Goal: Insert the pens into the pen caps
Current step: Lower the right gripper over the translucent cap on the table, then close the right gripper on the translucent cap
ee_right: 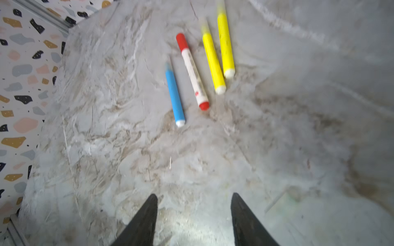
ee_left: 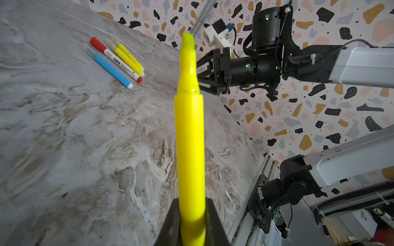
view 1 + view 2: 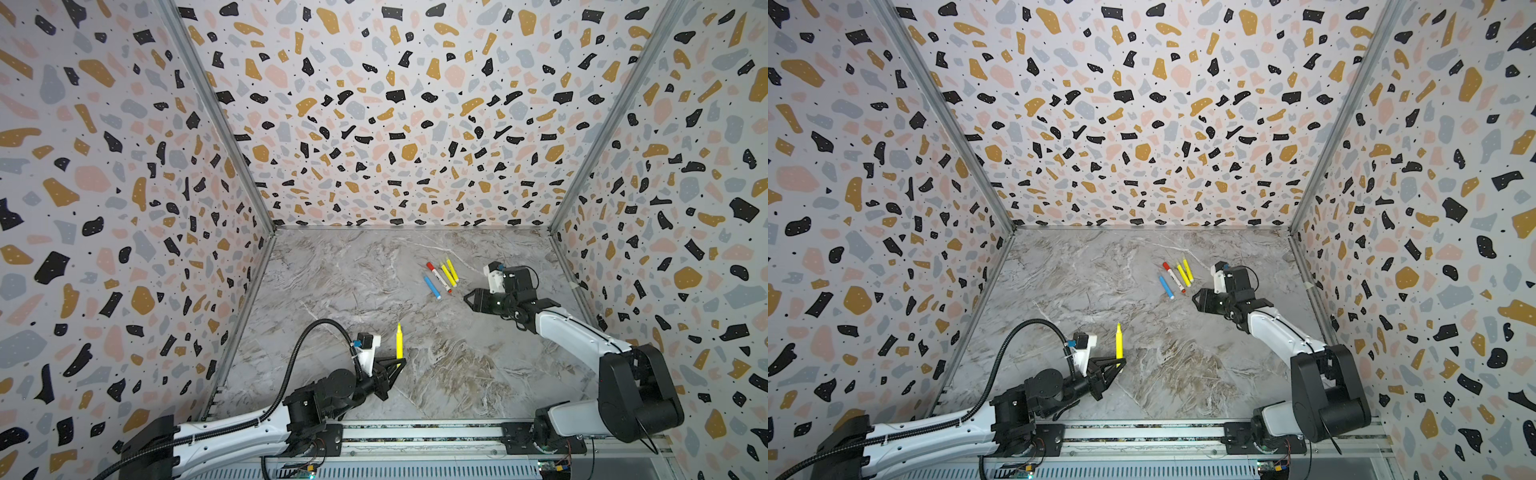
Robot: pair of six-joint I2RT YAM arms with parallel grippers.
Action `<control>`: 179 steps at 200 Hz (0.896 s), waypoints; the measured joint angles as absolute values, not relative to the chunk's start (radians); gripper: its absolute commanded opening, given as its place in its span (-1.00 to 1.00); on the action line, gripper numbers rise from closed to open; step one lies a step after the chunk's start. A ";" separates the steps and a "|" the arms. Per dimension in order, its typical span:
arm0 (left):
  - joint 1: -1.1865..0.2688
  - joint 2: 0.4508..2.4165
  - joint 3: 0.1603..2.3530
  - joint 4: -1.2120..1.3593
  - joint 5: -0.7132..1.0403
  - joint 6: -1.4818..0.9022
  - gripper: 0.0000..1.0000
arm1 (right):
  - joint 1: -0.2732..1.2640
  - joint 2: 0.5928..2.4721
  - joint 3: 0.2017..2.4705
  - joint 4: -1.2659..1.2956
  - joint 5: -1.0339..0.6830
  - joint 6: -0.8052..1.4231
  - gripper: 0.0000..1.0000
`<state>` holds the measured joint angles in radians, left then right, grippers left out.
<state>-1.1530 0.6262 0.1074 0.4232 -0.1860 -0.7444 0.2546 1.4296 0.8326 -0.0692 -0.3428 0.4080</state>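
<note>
**Left tool clamped on yellow pen**

I hold that pen clear of the bench, its tip toward 12 o'clock in both top views. My right tool hangs empty, jaws apart. At its 10 o'clock, four pens lie side by side: blue pen, red-ended pen, second yellow pen, third yellow pen.
</note>
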 measured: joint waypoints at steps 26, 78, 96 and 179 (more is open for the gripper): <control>-1.153 0.594 0.107 0.400 -0.194 -0.744 -1.00 | 0.221 1.566 0.935 -0.117 -0.347 0.359 0.07; -1.153 0.568 0.107 0.360 -0.198 -0.744 -1.00 | 0.204 1.662 0.941 -0.191 -0.343 0.311 0.07; -1.153 0.568 0.107 0.360 -0.200 -0.744 -1.00 | 0.200 1.662 0.940 -0.192 -0.342 0.301 0.07; -1.153 0.580 0.107 0.360 -0.201 -0.744 -1.00 | 0.186 1.655 0.852 -0.175 -0.323 0.289 0.05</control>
<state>-1.1530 0.5800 0.1074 0.3599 -0.2008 -0.7444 0.1860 1.6554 0.8520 -0.1749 -0.3233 0.2886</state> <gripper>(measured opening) 0.146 0.530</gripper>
